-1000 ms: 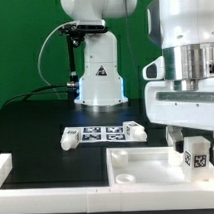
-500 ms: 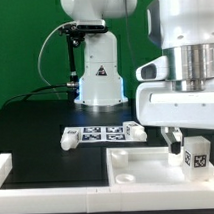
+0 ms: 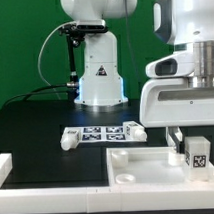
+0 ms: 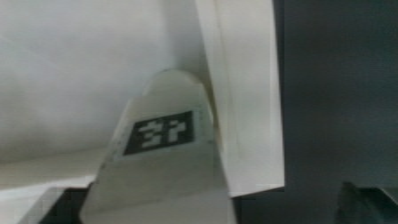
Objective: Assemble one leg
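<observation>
Gripper [image 3: 188, 142]: open at the leg [image 3: 197, 155] | Leg: upright on the white panel [image 3: 137, 164], at the exterior view's right | Marker board [image 3: 104, 132]: seen on the black table [image 3: 36, 127], a loose leg [image 3: 69, 139] touching its end

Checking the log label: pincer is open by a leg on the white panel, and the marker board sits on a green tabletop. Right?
One error: the tabletop is black, not green; green is only the backdrop, as the exterior view shows. The rest stands: the pincer is open by a leg on the white panel, and the marker board lies on the table.
</observation>
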Controlling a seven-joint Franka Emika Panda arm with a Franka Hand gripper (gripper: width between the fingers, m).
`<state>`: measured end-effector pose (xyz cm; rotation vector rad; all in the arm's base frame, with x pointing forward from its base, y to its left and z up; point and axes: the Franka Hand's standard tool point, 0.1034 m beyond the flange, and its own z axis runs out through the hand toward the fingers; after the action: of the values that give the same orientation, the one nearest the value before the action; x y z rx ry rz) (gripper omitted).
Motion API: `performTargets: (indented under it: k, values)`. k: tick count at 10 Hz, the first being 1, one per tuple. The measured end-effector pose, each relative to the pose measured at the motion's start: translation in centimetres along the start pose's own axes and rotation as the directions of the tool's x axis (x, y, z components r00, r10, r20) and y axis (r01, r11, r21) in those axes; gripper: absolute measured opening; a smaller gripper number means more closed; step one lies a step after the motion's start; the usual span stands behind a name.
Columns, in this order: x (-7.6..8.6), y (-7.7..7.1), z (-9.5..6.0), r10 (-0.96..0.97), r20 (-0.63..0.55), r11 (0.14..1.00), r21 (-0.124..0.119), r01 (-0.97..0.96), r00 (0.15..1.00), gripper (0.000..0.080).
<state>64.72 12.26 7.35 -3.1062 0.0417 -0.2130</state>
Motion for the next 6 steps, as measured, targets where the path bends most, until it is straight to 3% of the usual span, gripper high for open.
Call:
performTargets:
  k: [1, 3, 4, 5, 6]
  values:
    - [0.14, 0.26, 0.3, -0.178, -0.016, 0.984, -0.03, 0.178, 0.984, 0.0649]
    - [0.05, 0.49, 0.5, -0.177, -0.026, 0.984, -0.035, 0.176, 0.984, 0.0649]
    - [0.05, 0.51, 0.51, -0.161, -0.027, 0.986, -0.035, 0.16, 0.987, 0.0536]
    - [0.05, 0.5, 0.51, -0.139, -0.028, 0.99, -0.034, 0.138, 0.99, 0.0536]
    - [0.13, 0.66, 0.47, -0.054, -0.032, 0.998, -0.033, 0.053, 0.998, 0.0351]
